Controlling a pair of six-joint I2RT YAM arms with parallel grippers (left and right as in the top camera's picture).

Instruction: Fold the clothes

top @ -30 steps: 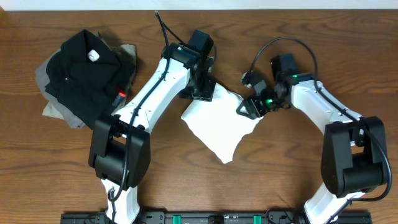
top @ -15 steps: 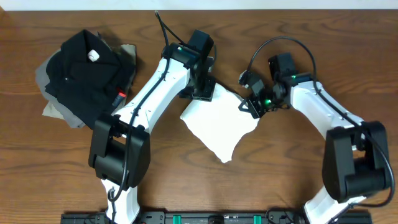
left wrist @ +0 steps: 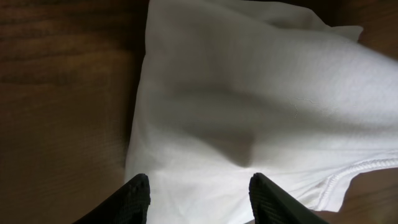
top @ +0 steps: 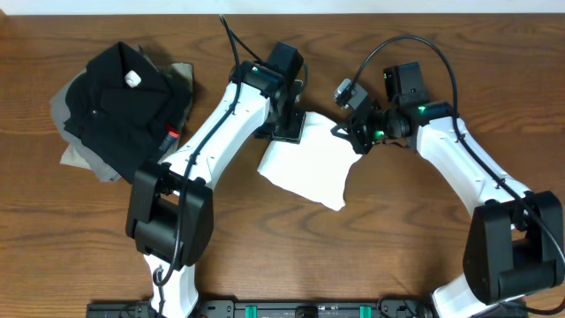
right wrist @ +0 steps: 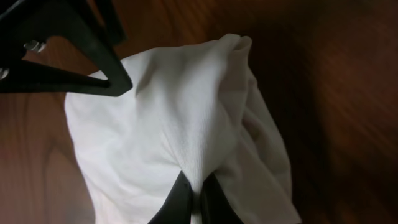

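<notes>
**Change from the earlier overhead frames.** The right arm (top: 459, 159) has swung its wrist toward the far side of the tabletop (top: 397, 256) and closer to the left wrist. The right edge of the white T-shirt (top: 305, 168) has come with it. The shirt's near corner, which before reached well toward the robot's base, now lies shorter and further right. The cloth is bunched up at its far right corner. The left arm (top: 221, 124) has not shifted, and neither has the black garment (top: 119, 106) lying on the grey garment (top: 79, 159) at the far left.

**Pose.** The right arm is extended with its forearm angled inward across the tabletop. The right fingers (right wrist: 181, 200) are pinched together on a raised fold of the white T-shirt, and the cloth hangs away from that grip in a peak. The left arm reaches diagonally from its base to the shirt's far left corner, with the wrist pointing down. The left fingers (left wrist: 138, 198) stand moderately apart over flat white cloth and close on nothing; whether they press on it cannot be told.

**Location.** The white T-shirt lies mid-tabletop between the two wrists, well apart from the dark pile.
</notes>
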